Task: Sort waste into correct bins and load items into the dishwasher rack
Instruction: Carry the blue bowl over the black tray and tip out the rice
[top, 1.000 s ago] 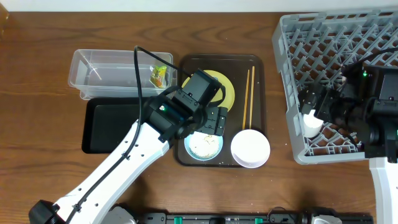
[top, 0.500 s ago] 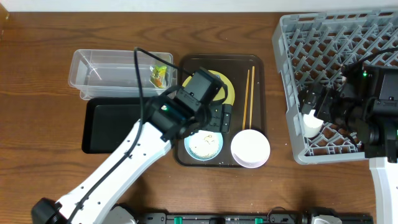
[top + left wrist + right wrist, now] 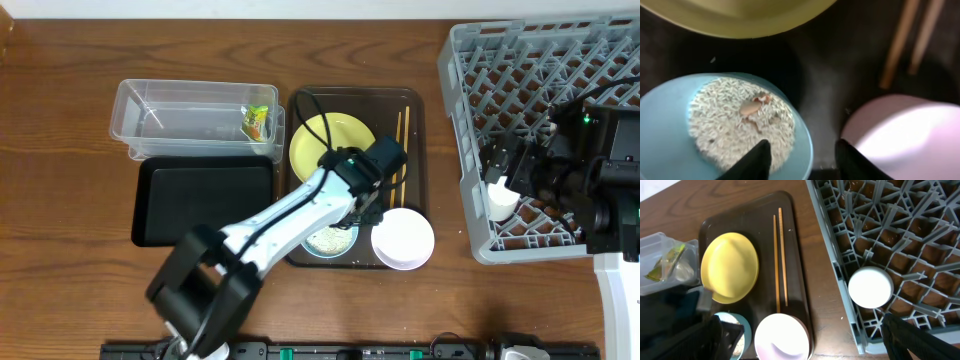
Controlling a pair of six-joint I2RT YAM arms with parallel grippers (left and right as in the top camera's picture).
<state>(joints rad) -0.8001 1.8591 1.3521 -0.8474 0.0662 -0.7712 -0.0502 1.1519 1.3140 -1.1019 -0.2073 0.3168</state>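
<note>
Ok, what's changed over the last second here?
The left arm swung right, off most of the yellow-green plate, now uncovered. The left gripper now straddles the right rim of the light blue bowl, open: one finger over the rice, one toward the white bowl. Nothing taken or released. Right gripper, white cup, dishwasher rack, chopsticks and wrapper unchanged.

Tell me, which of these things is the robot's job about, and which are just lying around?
Part of the job: snack wrapper, rice scraps, clear tub, black tray, yellow-green plate, blue bowl, white bowl, white cup, chopsticks, grey rack.

Just lying about: brown serving tray, wooden table.
</note>
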